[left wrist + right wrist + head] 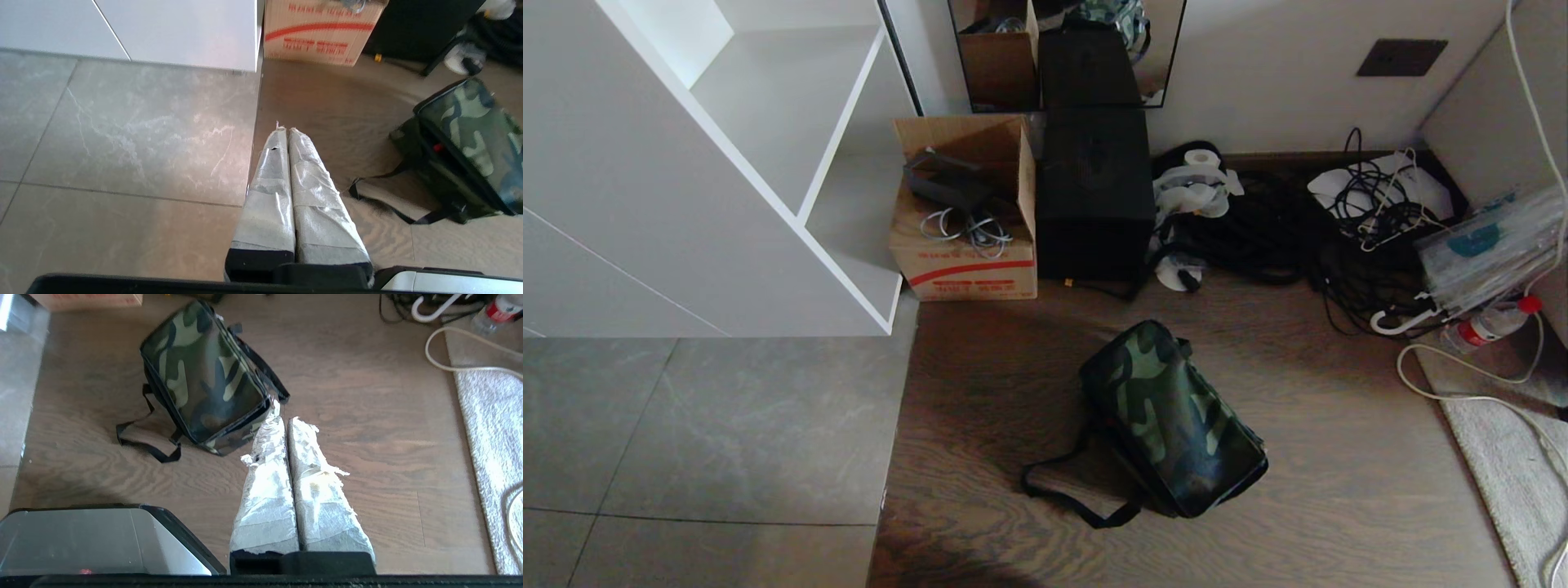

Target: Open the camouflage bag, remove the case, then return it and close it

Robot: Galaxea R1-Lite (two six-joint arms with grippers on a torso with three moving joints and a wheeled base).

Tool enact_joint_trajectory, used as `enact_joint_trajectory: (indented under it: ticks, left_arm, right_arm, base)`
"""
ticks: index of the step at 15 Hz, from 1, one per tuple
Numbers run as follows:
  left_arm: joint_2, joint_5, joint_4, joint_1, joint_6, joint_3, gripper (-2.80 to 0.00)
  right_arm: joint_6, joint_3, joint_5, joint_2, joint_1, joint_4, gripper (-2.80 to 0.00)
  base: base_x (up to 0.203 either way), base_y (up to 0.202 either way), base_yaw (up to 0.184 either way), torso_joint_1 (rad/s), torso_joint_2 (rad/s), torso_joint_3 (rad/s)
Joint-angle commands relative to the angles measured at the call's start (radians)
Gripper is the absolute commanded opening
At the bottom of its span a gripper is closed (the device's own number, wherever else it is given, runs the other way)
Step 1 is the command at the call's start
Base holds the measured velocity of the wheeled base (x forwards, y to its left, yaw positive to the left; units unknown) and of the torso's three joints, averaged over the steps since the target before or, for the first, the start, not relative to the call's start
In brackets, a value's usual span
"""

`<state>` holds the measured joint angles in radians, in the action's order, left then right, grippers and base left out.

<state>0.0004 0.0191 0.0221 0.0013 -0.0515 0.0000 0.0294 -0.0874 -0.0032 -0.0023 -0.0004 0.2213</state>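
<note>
One closed camouflage bag [1172, 416], one cardboard box [968, 245], one black box [1094, 196].

Head view looks steeply down from above; both wrist views, lower, share the camouflage bag [1172, 420].

Before me the floor changes from grey marbled tiles [686, 441] on my left to brown wood planks [1339, 457], with a pale rug [1503, 457] at my right. A white shelf unit [727, 163] stands on my left, beside a mirror [1066, 53] leaning on the white wall [1274, 73].
</note>
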Motion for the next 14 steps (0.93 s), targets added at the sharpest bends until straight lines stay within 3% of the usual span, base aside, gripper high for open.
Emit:
enact_joint_trajectory:
  ticks: [1, 14]
  left_arm:
    - [0.000, 0.001, 0.001, 0.000, -0.001, 0.011, -2.80]
    - [0.001, 0.001, 0.001, 0.000, -0.001, 0.011, -2.80]
  right_arm:
    - [0.001, 0.000, 0.000, 0.002, 0.000, 0.001, -2.80]
    - [0.003, 0.000, 0.000, 0.002, 0.000, 0.001, -2.80]
  base:
    - [0.000, 0.000, 0.000, 0.003, -0.01, 0.203]
    - [0.000, 0.000, 0.000, 0.002, 0.00, 0.202]
